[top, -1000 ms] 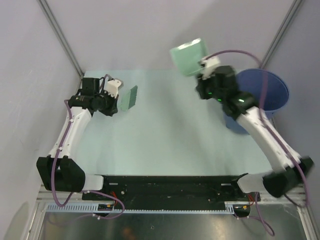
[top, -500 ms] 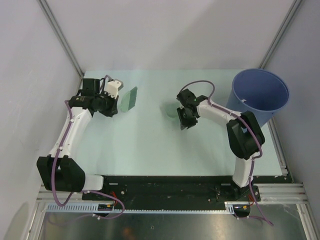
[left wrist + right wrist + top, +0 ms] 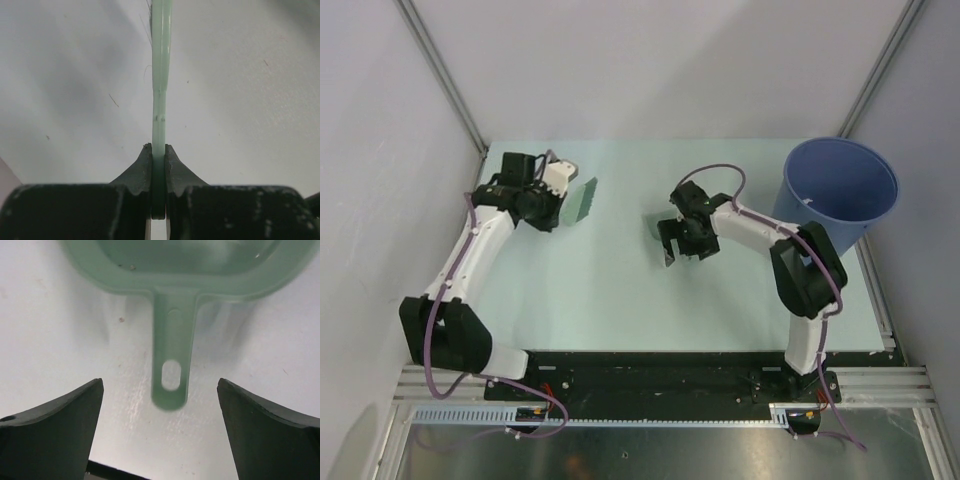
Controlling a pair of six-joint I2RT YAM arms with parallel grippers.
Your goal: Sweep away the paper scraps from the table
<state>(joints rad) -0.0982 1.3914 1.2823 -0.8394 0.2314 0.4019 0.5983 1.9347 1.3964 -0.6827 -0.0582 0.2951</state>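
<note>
On the pale table [image 3: 610, 290] lies a pale green dustpan [image 3: 200, 275], its handle [image 3: 171, 340] pointing toward my right gripper [image 3: 160, 382]. That gripper is open, one finger on each side of the handle's end, touching neither side. From above, the right gripper [image 3: 668, 240] covers most of the dustpan [image 3: 655, 222] near the table's middle. My left gripper [image 3: 159, 148] is shut on a thin pale green brush [image 3: 161, 75], seen edge-on. From above, the brush [image 3: 582, 200] stands at the back left beside the left gripper [image 3: 560, 195]. No paper scraps show in any view.
A big round blue bucket [image 3: 840, 190] stands at the back right corner. Grey walls and metal frame posts [image 3: 440, 70] close in the table. A black rail [image 3: 650, 365] with the arm bases runs along the near edge.
The right arm came down from beside the bucket with the dustpan, set it on the table's middle and opened its jaws. The left arm shifted slightly, still holding the brush.
</note>
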